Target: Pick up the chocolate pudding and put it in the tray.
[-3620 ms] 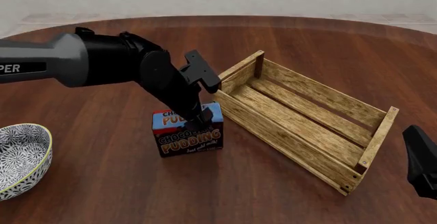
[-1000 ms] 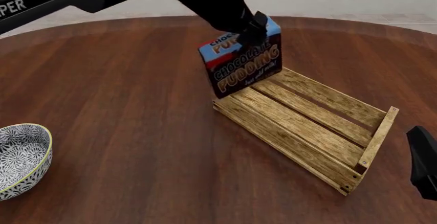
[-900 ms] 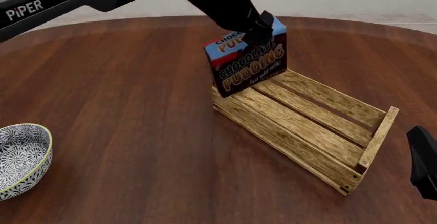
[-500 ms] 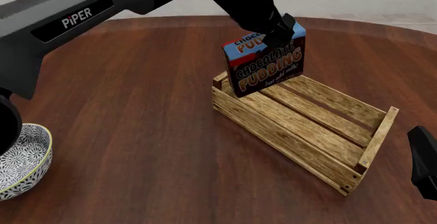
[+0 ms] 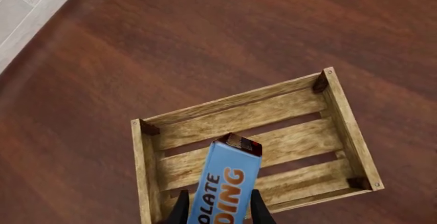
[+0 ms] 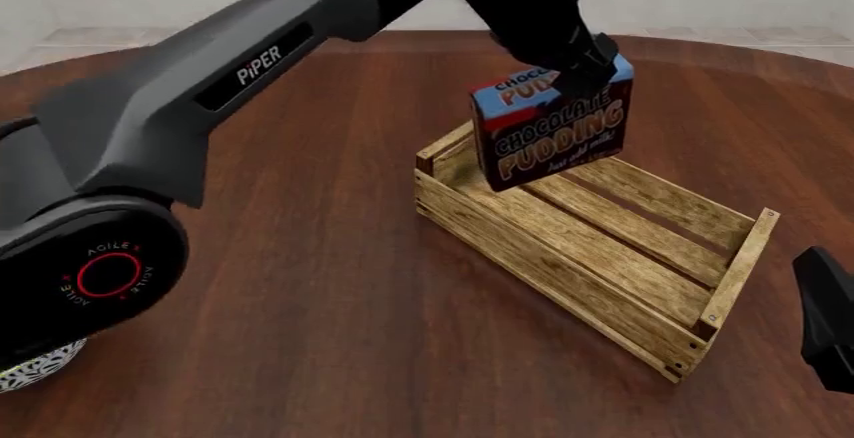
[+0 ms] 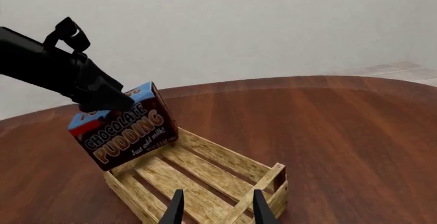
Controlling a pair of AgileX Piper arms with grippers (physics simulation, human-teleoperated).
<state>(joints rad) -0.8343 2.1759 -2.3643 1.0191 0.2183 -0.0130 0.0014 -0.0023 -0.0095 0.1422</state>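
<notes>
Currently the left gripper [image 6: 583,63] pinches the chocolate pudding [image 6: 554,123] by its upper edge and holds it in the air above the far-left end of the tray [image 6: 627,303]. The box is tilted, its brown lettered front facing the front camera and its blue top with the red band turned upward toward the left arm [image 6: 254,58]. The box touches no slat or wall of the tray.

From the left wrist view, the two dark fingertips [image 5: 180,209] clamp the long narrow blue face of the chocolate pudding [image 5: 225,185], with the tray [image 5: 345,124] directly underneath, three darker corner posts visible.

The tray rests diagonally on the brown wooden table [image 6: 294,298], empty of contents. A patterned bowl [image 6: 34,370] shows only as a sliver at the table's near left, partly hidden behind the left arm's base.

The right gripper [image 7: 217,206] hangs at the near right, well apart from the box, its fingers spread and holding nothing; its view shows the tray [image 7: 204,180] and the lifted chocolate pudding [image 7: 126,127].
</notes>
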